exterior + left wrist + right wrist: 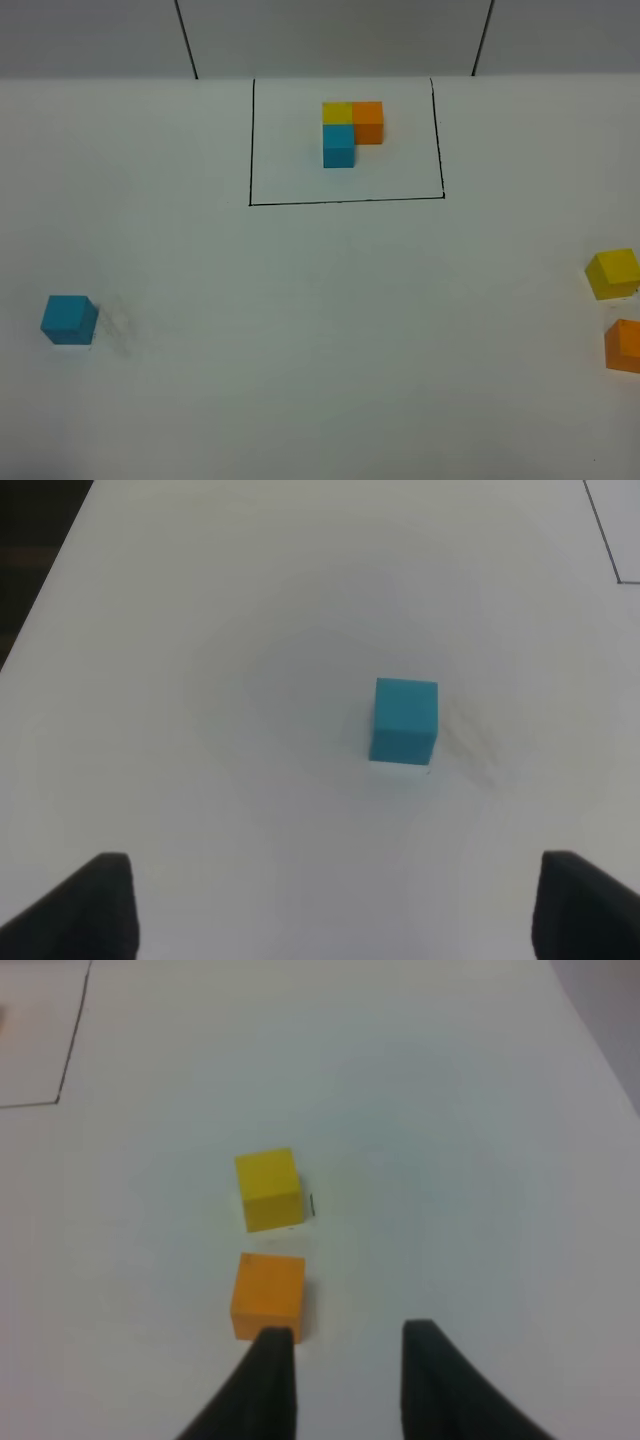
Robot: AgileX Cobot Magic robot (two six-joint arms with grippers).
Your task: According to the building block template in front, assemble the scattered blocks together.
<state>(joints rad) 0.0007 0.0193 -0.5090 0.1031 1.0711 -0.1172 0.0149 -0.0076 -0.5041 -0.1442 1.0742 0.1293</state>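
The building block template (350, 131) is an L of yellow, orange and blue cubes inside a black drawn rectangle at the far middle of the table. The scattered cyan-blue cube (69, 320) sits at the near left. The yellow cube (612, 273) and the orange cube (624, 346) sit at the right edge. Neither gripper shows in the exterior high view. In the left wrist view my left gripper (340, 910) is wide open and empty, short of the cyan-blue cube (405, 720). In the right wrist view my right gripper (345, 1345) is open and empty. One fingertip (272, 1345) is right beside the orange cube (268, 1295), with the yellow cube (268, 1190) beyond it.
The white table (330, 330) ends at a grey wall at the back. A corner of the drawn rectangle shows in the left wrist view (603, 540) and in the right wrist view (72, 1055). The table's side edge (45, 570) is well away from the cyan-blue cube.
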